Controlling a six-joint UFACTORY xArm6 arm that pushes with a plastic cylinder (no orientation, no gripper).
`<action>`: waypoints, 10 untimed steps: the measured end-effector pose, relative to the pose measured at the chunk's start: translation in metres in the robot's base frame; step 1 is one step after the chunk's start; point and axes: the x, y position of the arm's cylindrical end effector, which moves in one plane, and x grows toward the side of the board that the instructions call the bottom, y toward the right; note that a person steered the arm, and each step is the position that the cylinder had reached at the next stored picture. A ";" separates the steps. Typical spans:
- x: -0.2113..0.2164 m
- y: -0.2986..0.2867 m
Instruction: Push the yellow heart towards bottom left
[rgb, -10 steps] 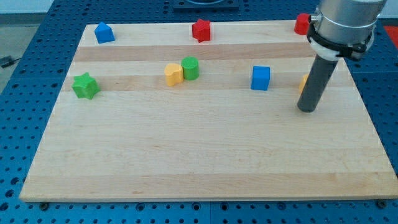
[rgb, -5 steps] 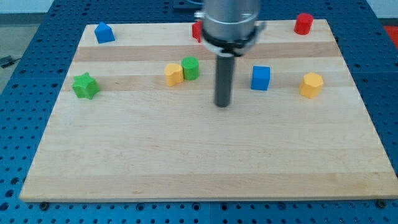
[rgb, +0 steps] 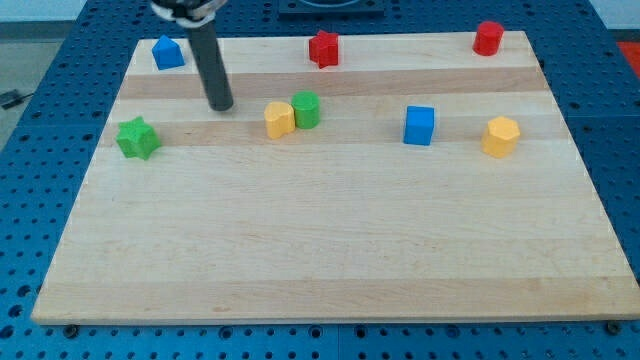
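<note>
Lying to the view's right of my tip (rgb: 221, 106), near, apart: yellow heart (rgb: 279, 120); tool without jaws.

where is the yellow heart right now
The yellow heart sits left of centre in the view's upper half, touching the green cylinder on its right; my tip stands apart to its left.

Two red blocks (rgb: 323, 48), two blue (rgb: 420, 125), two green (rgb: 137, 137), two yellow (rgb: 279, 120).

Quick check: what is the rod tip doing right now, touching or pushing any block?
My tip: no gripper, holding nothing; it rests on the wooden board, apart from every block, to the view's left of the yellow heart block.
</note>
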 end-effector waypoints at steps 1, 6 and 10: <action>0.008 0.041; 0.076 0.119; 0.169 0.060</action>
